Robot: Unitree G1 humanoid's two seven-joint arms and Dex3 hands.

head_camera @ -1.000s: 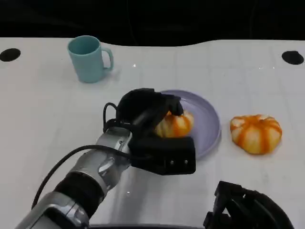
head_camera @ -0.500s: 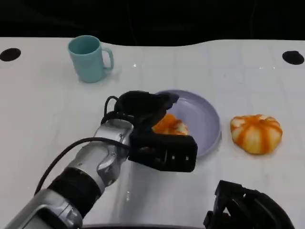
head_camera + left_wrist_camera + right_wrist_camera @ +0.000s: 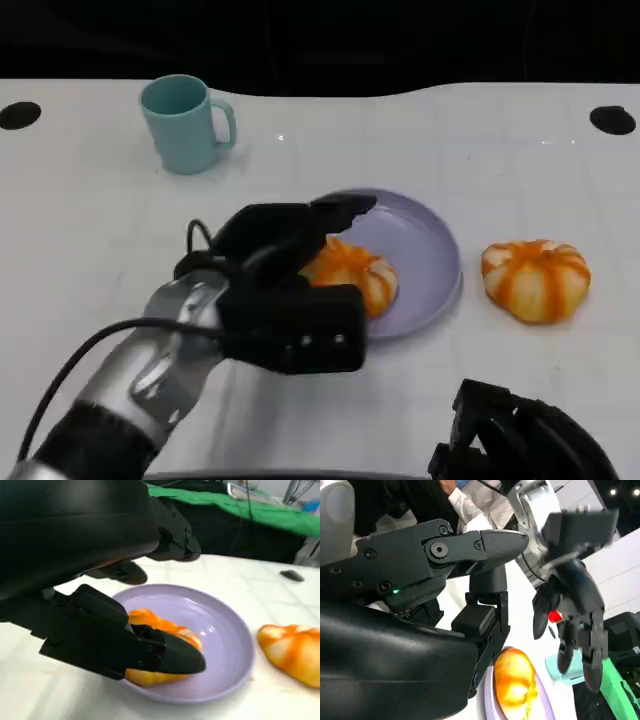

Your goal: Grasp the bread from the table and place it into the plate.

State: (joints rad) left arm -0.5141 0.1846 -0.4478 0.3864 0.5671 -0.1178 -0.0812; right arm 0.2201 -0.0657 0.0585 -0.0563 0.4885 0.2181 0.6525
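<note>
An orange-and-white striped bread (image 3: 348, 276) lies in the left part of the lilac plate (image 3: 425, 245). In the left wrist view the same bread (image 3: 150, 625) rests inside the plate (image 3: 220, 645), partly hidden by my thumb. My left hand (image 3: 280, 238) hovers over the plate's left rim with its fingers spread, holding nothing. The right wrist view shows that left hand (image 3: 572, 617) with fingers hanging loose above the bread (image 3: 515, 685). A second striped bread (image 3: 536, 280) sits on the table right of the plate. My right hand (image 3: 520, 440) stays low at the near right edge, fingers closed and empty.
A teal mug (image 3: 183, 122) stands at the far left of the white table (image 3: 90, 230). Two black holes (image 3: 20, 114) mark the table's far corners. A person's white sleeve (image 3: 470, 502) shows beyond the table in the right wrist view.
My left hand has let go of the bread and risen a little. The bread now lies in the plate's left part. The right hand has not moved.
</note>
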